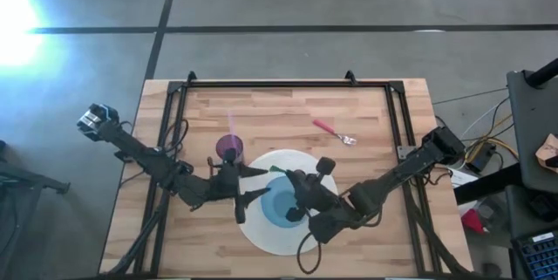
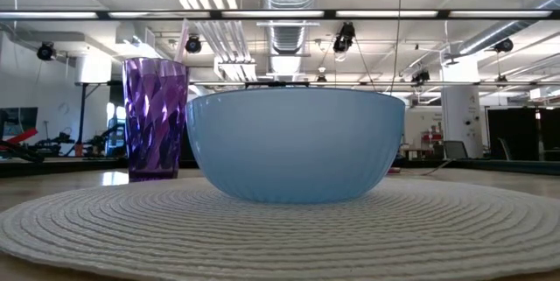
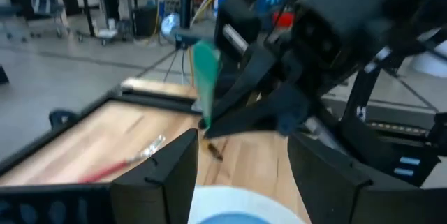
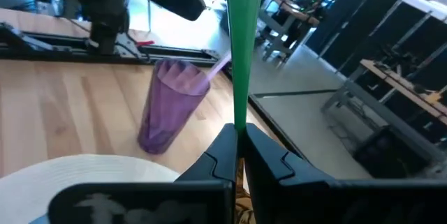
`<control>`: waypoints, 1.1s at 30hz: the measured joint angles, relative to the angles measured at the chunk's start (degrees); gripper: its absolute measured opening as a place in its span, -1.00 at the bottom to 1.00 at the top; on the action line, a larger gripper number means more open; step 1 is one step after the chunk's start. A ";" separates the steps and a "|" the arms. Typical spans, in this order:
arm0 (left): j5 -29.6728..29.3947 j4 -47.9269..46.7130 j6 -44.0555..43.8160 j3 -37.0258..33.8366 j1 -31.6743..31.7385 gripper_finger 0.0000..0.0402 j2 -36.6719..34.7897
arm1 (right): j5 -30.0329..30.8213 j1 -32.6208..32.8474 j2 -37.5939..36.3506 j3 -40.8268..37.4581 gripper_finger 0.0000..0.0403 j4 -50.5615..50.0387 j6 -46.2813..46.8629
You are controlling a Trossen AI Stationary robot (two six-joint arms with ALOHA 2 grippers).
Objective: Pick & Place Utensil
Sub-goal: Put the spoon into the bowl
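- The left pincer (image 1: 253, 184) hangs over the left edge of the round white mat (image 1: 261, 236), its two fingers (image 3: 164, 175) spread wide with nothing between them
- A purple cup (image 1: 230, 148) stands on the wooden desk (image 1: 366, 123) just beyond that pincer, at the mat's far left rim, with a pink straw (image 1: 233, 125) leaning out of it
- A pale blue bowl (image 1: 277, 203) sits in the middle of the mat, close beside the cup in the low view
- The right pincer (image 1: 292, 178) hovers over the bowl's far side, clamped tight on a green utensil (image 4: 242, 49); the green handle sticks out from its closed tips toward the left pincer, raised off the desk
- A pink-handled fork (image 1: 334, 132) lies flat on the bare wood to the right of the cup, beyond the mat, well apart from both pincers
- The right arm reaches in from the desk's right edge
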 joint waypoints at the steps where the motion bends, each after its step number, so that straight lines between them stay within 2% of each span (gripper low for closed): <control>1: -0.02 1.07 1.06 0.00 0.01 0.06 0.00 | 0.76 -0.09 0.00 0.00 -0.95 0.23 -0.22; 7: 0.01 7.42 6.54 -0.02 0.96 0.06 0.00 | 1.48 -0.84 0.00 -0.05 -0.95 8.17 -6.63; 13: -0.64 8.96 7.19 -0.04 2.26 0.06 0.00 | 1.27 -1.20 0.00 -0.22 -0.95 16.95 -14.97; 24: -2.97 15.63 10.66 -0.09 3.98 0.05 0.00 | -1.06 -2.58 0.00 -0.33 -0.95 17.69 -15.50; 28: -3.03 15.80 10.52 -0.09 4.98 -0.05 0.00 | -1.05 -3.31 -0.02 -0.33 -0.95 17.73 -15.70; 33: -3.09 15.80 10.77 -0.09 5.44 -0.29 0.00 | -1.05 -4.08 -0.02 -0.35 -0.95 17.73 -15.82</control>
